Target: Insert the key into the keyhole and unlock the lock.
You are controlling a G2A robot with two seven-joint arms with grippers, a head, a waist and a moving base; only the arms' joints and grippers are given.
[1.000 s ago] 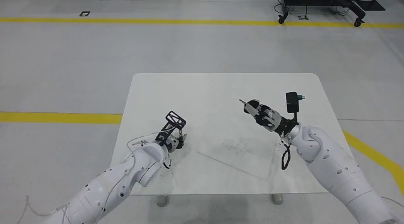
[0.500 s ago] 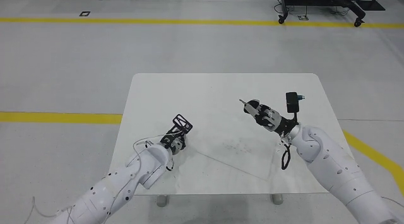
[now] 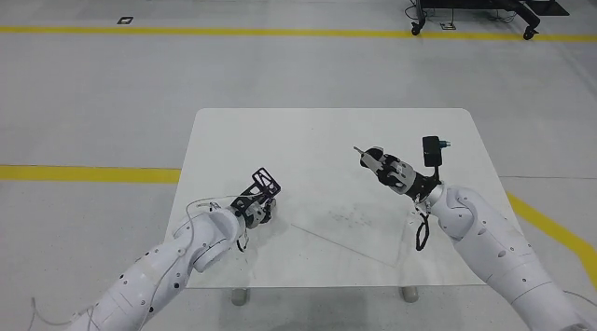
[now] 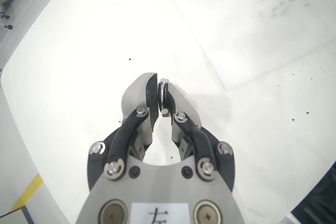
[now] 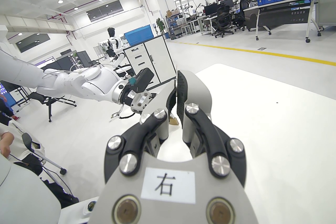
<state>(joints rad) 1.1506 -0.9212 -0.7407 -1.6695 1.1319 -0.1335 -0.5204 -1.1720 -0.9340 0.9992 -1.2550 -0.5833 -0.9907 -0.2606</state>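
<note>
Your left gripper (image 4: pixel 160 80) is clamped on the lock (image 4: pixel 162 97) (silver shackle, brass body) toward 9 o'clock of the table's (image 3: pixel 326 135) middle. Your right gripper (image 3: pixel 371 157), toward 1 o'clock, is closed on the thin metal key (image 3: pixel 358 151).

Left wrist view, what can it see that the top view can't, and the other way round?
Left wrist view: a silver ring, probably the lock's, pinched between the pads of the left gripper. Top view: the right gripper with a thin tip, likely the key, poking out. Both: the white table and the clear sheet on it.
</note>
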